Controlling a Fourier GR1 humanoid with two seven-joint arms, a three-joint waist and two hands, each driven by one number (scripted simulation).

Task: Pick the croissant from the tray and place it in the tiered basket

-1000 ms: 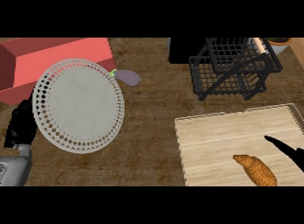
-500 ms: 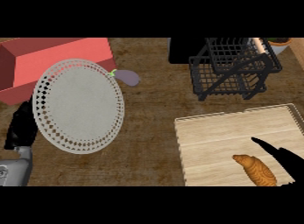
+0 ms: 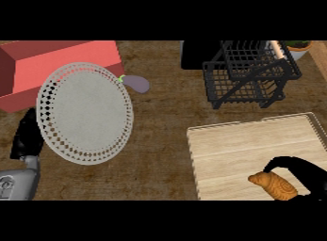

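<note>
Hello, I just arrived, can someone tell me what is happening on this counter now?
The robot's right hand is curled over the croissant, which lies near the front edge of the wooden tray. The croissant is not lifted yet as far as can be seen. The black tiered basket, where it should go, stands behind the tray. The left hand rests at the left, beside a large round plate. A red bin and a small eggplant sit further back.

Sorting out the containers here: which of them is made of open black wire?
The tiered basket at the counter's far right: black wire you can see through. The red bin has solid walls, and the wooden tray is a flat board.
</note>
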